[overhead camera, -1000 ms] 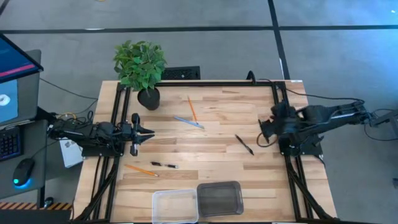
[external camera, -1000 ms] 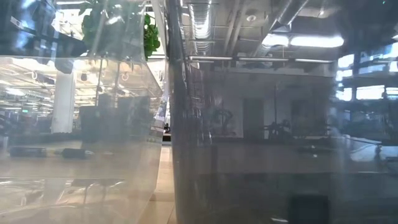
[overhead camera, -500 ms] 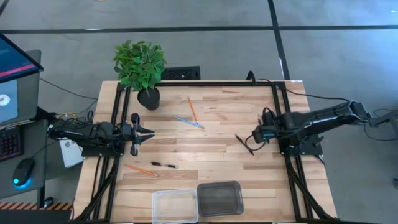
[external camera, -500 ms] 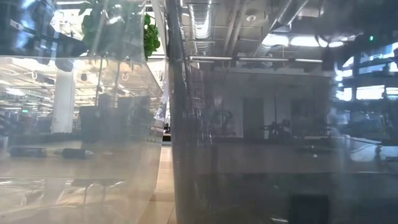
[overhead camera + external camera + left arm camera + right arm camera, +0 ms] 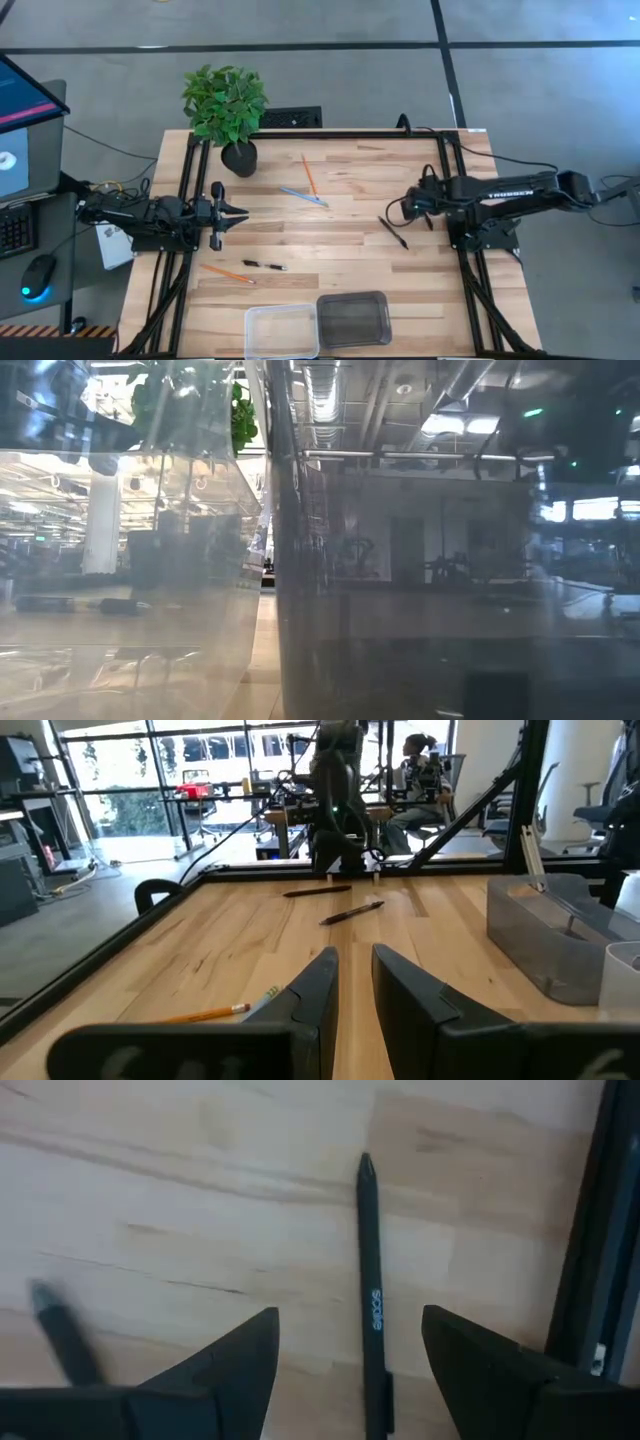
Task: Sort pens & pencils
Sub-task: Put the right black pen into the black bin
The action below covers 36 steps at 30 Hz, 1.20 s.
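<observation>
The right pincer [image 5: 345,1365] hangs wide open over a thin black pen [image 5: 371,1295] lying on the pale wooden counter [image 5: 180,1200], gripping nothing. The left pincer [image 5: 232,214] waits part-open at the counter's left edge.

A grey floor [image 5: 330,85] crossed by dark lines surrounds the wooden table [image 5: 350,270]. Left of the table, a monitor [image 5: 25,125], keyboard [image 5: 12,228] and mouse [image 5: 38,276] are set out. Beyond the table, large windows [image 5: 150,780] let in daylight, and a seated person [image 5: 415,775] shows among desks. Ceiling lights [image 5: 490,425] glow overhead.
</observation>
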{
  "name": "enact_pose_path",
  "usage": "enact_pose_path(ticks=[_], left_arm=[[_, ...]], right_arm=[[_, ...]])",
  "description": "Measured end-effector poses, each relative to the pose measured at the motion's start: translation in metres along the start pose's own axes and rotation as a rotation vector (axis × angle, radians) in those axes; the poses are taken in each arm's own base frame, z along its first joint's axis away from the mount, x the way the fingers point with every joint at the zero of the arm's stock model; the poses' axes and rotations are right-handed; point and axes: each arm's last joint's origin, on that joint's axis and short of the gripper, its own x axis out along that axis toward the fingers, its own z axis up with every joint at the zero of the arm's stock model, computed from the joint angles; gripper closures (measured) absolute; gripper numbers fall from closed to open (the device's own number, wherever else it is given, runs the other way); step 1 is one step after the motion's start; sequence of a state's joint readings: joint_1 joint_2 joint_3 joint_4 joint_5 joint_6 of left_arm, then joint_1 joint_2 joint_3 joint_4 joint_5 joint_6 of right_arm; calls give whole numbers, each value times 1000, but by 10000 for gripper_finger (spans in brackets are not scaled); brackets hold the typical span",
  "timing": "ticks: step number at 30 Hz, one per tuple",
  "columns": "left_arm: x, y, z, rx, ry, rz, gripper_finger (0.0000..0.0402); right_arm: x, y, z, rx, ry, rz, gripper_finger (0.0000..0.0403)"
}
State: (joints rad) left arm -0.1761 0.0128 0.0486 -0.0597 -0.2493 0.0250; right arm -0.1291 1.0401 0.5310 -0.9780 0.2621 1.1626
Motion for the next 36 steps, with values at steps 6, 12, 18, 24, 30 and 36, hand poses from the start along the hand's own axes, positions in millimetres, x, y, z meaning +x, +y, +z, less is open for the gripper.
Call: enact_pose_path(ticks=[6,12,18,24,30,36], left_arm=[[0,0,0,-1,0,0,345],[0,0,0,-1,1,0,345],[0,0,0,-2,1,0,345],[0,0,0,0,1,0,345],[0,0,0,0,1,0,345],[0,0,0,0,1,0,345]], right_arm=[[16,5,3,-21,103,-89,132],[34,17,1,-77,230,-89,132],[43,23,0,-110,288,-120,133],[42,22,0,-107,280,-98,133],[37,21,1,-124,260,-43,133],[36,27,2,-133,270,50,132]])
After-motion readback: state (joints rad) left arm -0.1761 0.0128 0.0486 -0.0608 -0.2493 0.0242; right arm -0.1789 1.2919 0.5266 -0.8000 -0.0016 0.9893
